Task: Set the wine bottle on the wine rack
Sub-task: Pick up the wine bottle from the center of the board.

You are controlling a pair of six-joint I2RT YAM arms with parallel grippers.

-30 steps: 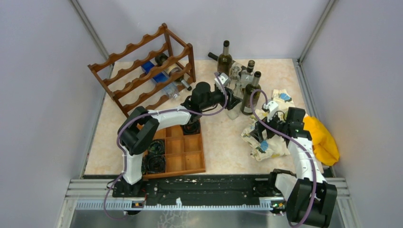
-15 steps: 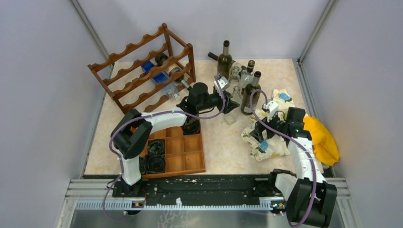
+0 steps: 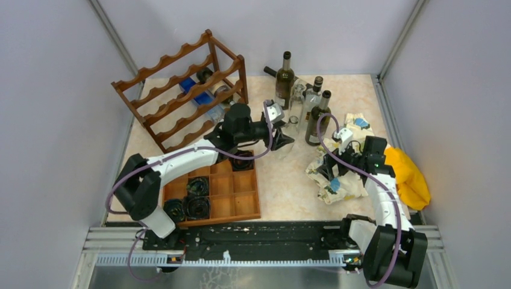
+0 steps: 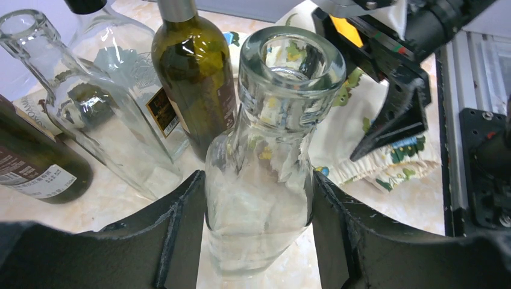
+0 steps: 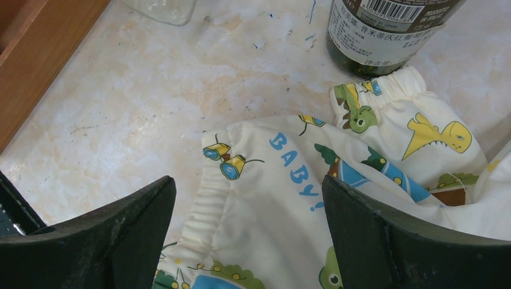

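Note:
My left gripper [image 4: 258, 183] is shut on a clear glass wine bottle [image 4: 265, 156], gripped at the shoulder with the open mouth facing the camera. In the top view the left gripper [image 3: 283, 142] and this bottle [image 3: 290, 129] are at mid-table, left of the standing bottles. The dark reddish-brown wine rack [image 3: 181, 99] stands at the back left, with a few bottles [image 3: 208, 96] lying on its lower tiers. My right gripper [image 5: 248, 198] is open and empty above a printed baby cloth [image 5: 283, 205]; in the top view it [image 3: 330, 166] is on the right.
Standing bottles stay at the back: a dark green one [image 3: 284, 75], another [image 3: 316, 123] and a clear one [image 3: 310, 96]. An orange-brown compartment tray [image 3: 235, 192] lies near the front left. A yellow cloth [image 3: 410, 174] lies at the far right.
My left arm has drawn the clear bottle left and nearer, away from the group of standing bottles. The right arm has not moved.

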